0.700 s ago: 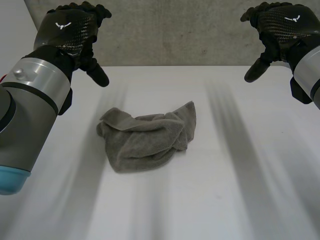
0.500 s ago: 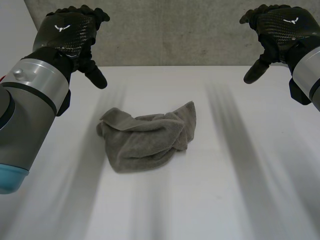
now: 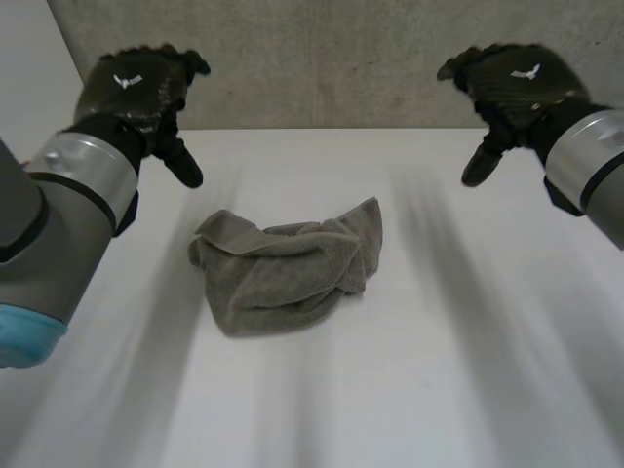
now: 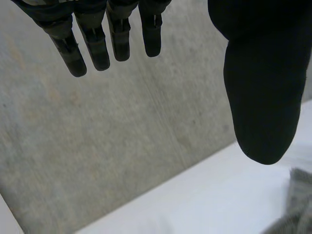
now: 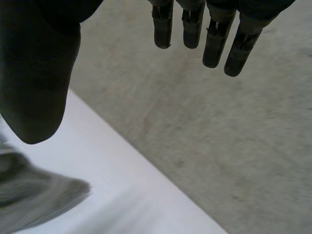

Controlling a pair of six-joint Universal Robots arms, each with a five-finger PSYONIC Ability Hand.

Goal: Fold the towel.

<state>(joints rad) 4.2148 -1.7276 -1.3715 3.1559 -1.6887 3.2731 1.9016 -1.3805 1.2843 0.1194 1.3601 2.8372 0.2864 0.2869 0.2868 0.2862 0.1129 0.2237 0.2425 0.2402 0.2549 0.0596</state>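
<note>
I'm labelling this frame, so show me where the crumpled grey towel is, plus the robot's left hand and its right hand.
crumpled grey terry towel [image 3: 283, 278], head view, middle of the bunched heap.
black left hand [image 3: 132, 90], head view, back of the hand.
black right hand [image 3: 522, 86], head view, back of the hand.

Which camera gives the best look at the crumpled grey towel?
The head view: the whole crumpled grey terry towel lies bunched on the white table. The wrist views catch small parts: one beside the left hand, one beside the right hand.

Left hand [image 3: 136, 88], right hand [image 3: 522, 83]: black carbon weave w/ white logo; grey arms [image 3: 49, 253] (light-blue cap [image 3: 24, 336]).
</note>
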